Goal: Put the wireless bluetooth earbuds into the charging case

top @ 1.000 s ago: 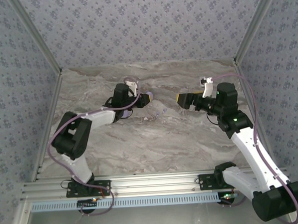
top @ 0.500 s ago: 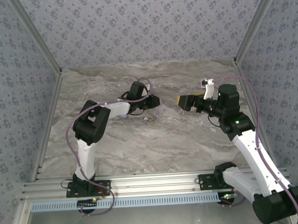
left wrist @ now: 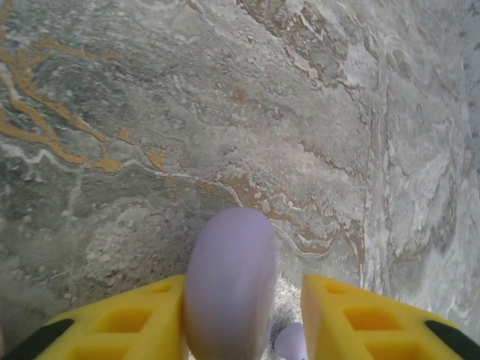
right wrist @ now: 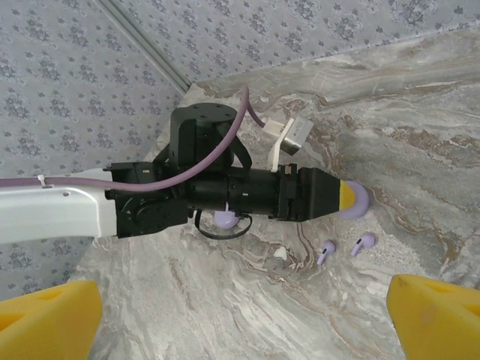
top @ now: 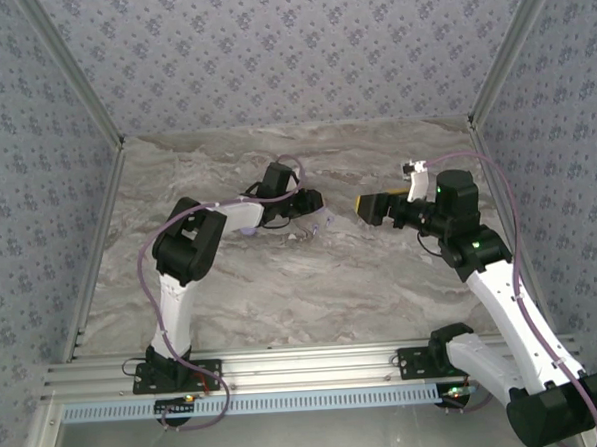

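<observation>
I saw the left gripper (right wrist: 343,196) partly parted around the lilac case (left wrist: 229,289), gap at one finger, probably unclamped; right gripper (top: 368,204) gaped wide, empty; two lilac earbuds (right wrist: 327,250) lay on the table (right wrist: 420,150) near the case.

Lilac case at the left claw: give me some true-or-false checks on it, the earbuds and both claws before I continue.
1. A lilac case sits between the fingers of the left claw. True.
2. The case is pinched tight from both sides. False: bare table shows between it and one finger.
3. Two lilac earbuds lie on the table near the left claw. True.
4. The right claw is shut on an earbud. False: its fingers stand wide apart, holding nothing.
</observation>
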Available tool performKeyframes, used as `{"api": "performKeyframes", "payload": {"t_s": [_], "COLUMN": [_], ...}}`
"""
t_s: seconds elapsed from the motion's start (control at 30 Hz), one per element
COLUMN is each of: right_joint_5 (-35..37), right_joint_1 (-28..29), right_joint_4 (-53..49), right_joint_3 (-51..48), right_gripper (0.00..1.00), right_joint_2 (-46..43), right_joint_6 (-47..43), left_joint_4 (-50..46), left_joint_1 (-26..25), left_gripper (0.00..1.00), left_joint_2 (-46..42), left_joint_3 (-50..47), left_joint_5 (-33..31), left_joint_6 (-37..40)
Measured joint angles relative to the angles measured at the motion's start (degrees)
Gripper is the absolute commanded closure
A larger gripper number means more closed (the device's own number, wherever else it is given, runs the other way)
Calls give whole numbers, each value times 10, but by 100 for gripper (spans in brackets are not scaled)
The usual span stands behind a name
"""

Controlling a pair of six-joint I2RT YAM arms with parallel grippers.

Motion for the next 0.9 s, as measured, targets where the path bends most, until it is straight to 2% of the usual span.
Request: {"api": "performKeyframes", "payload": {"t_s": [0.17, 0.37, 0.5, 0.73, 0.9], "right_joint_5": [21, 75, 114, 156, 136], "right_joint_1": [1, 2, 2, -21, -38], "right_joint_4": [-21, -77, -104, -115, -106], "right_joint_3": [3, 29, 35, 29, 20], "right_gripper": [0, 0, 0, 0, 0], "right_joint_2": [0, 0, 0, 0, 32], "right_joint_6": [-8, -33, -42, -43, -37], "left_joint_4": [-2, -28, -36, -33, -33], "left_joint_1": [0, 4, 10, 27, 49], "left_gripper": [39, 35, 35, 30, 19], "left_joint_2": [-2, -40, -112, -290, -410], "left_joint_3": [6, 2, -21, -121, -219], "left_joint_5": [-4, -24, -44, -96, -159], "left_joint_6": [10, 30, 49, 94, 120]}}
